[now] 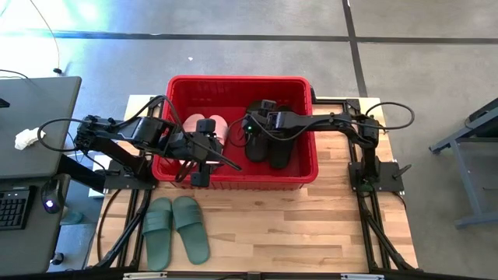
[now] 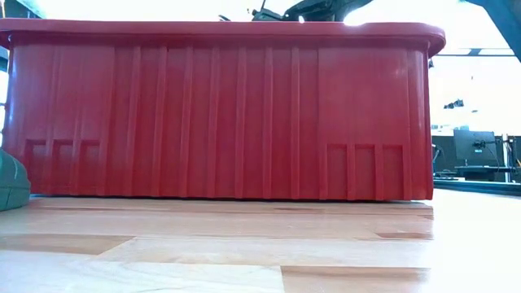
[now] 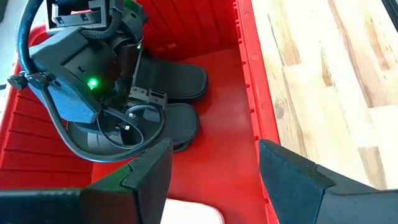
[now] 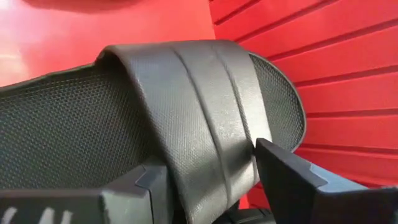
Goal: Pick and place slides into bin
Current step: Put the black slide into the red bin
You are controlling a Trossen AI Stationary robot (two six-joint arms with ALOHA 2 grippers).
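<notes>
The right gripper (image 1: 250,127) reached into the red bin (image 1: 237,178) at 12 o'clock, fingers parted around the strap of a black slide (image 4: 186,124), not clamped. The left gripper (image 1: 204,155) hovered released over 2 pink slides (image 1: 204,124). 2 green slides (image 1: 175,229) lay at 7 o'clock.

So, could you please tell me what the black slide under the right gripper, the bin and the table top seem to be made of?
Black slide: probably moulded foam or rubber, matte; footbed finely dimpled, strap pebbled with shallow grooves.
Bin: rigid red plastic, slightly glossy; moulded vertical ribs, thick rim.
Table top: pale wood, apparently jointed strips; visible grain and seams, smooth finish.
</notes>
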